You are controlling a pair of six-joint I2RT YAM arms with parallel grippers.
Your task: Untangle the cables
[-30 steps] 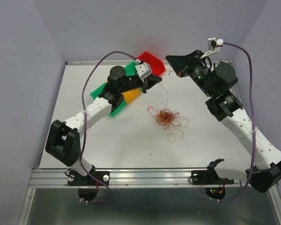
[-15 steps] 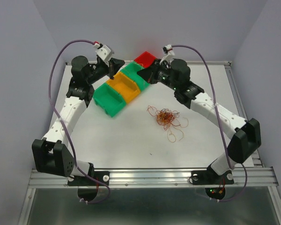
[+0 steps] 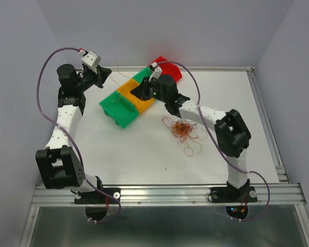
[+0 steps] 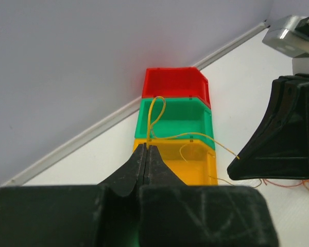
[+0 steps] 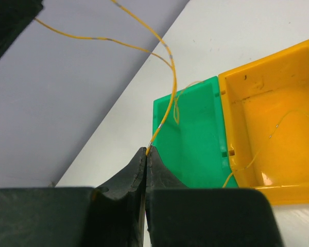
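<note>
Both arms have swung left since the earlier frame — left gripper (image 4: 147, 149) to the upper left, right gripper (image 5: 146, 152) over the bins (image 3: 124, 117). Each pinches one freed yellow wire (image 5: 162, 117) strung between them; the tangle of cables (image 3: 183, 128) lies at centre. Next, I judge — lower it into a bin, release.

Left end effector (image 4: 146, 150), foreground: black fingers pressed together on a yellow wire (image 4: 195, 135). The wire loops upward, then trails right to the right end effector (image 4: 283, 134).
Behind, in a row on the white counter (image 4: 237, 67): orange bin (image 4: 198, 165), green bin (image 4: 180, 126), red bin (image 4: 175, 82).
Orange wires (image 4: 298, 182) at the right edge.
</note>
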